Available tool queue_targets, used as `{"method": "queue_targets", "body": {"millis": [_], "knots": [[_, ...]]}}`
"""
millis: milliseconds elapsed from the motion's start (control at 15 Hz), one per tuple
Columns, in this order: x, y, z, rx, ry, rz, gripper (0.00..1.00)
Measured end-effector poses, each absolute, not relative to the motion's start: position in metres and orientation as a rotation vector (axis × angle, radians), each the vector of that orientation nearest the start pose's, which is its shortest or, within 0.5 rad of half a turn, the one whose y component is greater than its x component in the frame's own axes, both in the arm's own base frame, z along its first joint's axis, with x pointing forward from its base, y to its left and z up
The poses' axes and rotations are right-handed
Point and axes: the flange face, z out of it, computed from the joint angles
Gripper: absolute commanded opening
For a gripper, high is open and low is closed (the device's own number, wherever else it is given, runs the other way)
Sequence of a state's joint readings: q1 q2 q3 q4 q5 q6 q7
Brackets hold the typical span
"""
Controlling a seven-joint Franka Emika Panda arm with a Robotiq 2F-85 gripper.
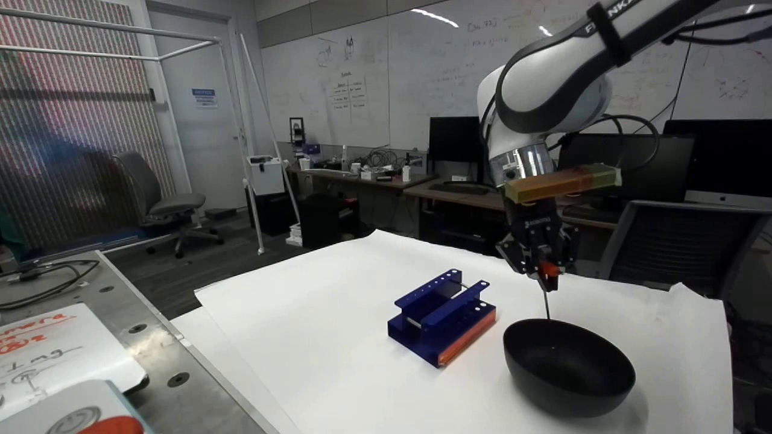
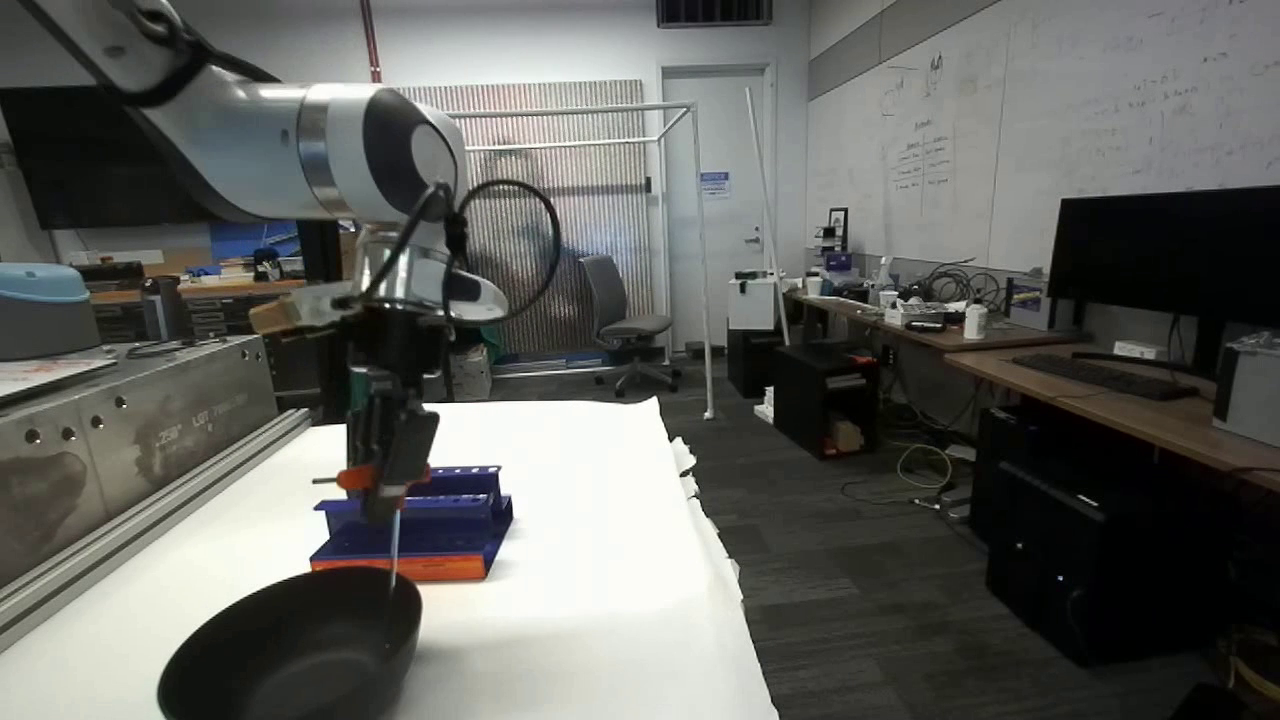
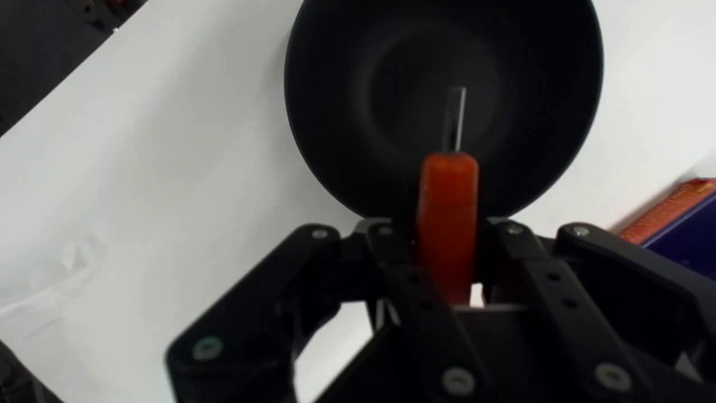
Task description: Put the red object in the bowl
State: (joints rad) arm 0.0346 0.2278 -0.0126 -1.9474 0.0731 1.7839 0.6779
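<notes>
"Where's the red object [image 3: 447,196]?"

"Up in the air, just right of centre in the wrist view! The gripper [image 3: 446,228] has its fingers closed in on both sides, parted only by the object's width, and a slim shaft [image 3: 460,120] juts from the front end."

"And the bowl [image 1: 570,367]?"

"Lower right of the frame in an exterior view, sitting on the white sheet [image 1: 301,313], with the red object above its rim, apart from it."

"That blue rack [image 1: 453,308]?"

"Near the bowl, left of it there, orange-red along its base!"
</notes>
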Motion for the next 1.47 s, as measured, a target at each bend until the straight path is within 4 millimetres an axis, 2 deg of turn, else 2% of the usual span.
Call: {"method": "queue_targets", "body": {"millis": [333, 400, 533, 600, 667, 800, 933, 1067, 1200, 1333, 1467], "knots": [[0.553, -0.002, 0.299, -2.884, 1.001, 0.784, 0.14], [0.552, -0.005, 0.292, -2.869, 0.988, 0.819, 0.18], [0.55, -0.008, 0.275, -2.837, 0.959, 0.892, 0.43], [0.549, -0.009, 0.267, -2.827, 0.946, 0.928, 0.44], [0.549, -0.01, 0.259, -2.818, 0.932, 0.961, 0.5], [0.549, -0.01, 0.247, -2.809, 0.911, 1.013, 0.66], [0.551, -0.01, 0.242, -2.808, 0.889, 1.029, 0.83], [0.554, -0.009, 0.246, -2.815, 0.86, 1.013, 0.98], [0.557, -0.007, 0.257, -2.828, 0.821, 0.97, 1.0], [0.56, -0.001, 0.282, -2.853, 0.759, 0.879, 1.0], [0.56, 0.008, 0.317, -2.88, 0.688, 0.767, 1.0]]}}
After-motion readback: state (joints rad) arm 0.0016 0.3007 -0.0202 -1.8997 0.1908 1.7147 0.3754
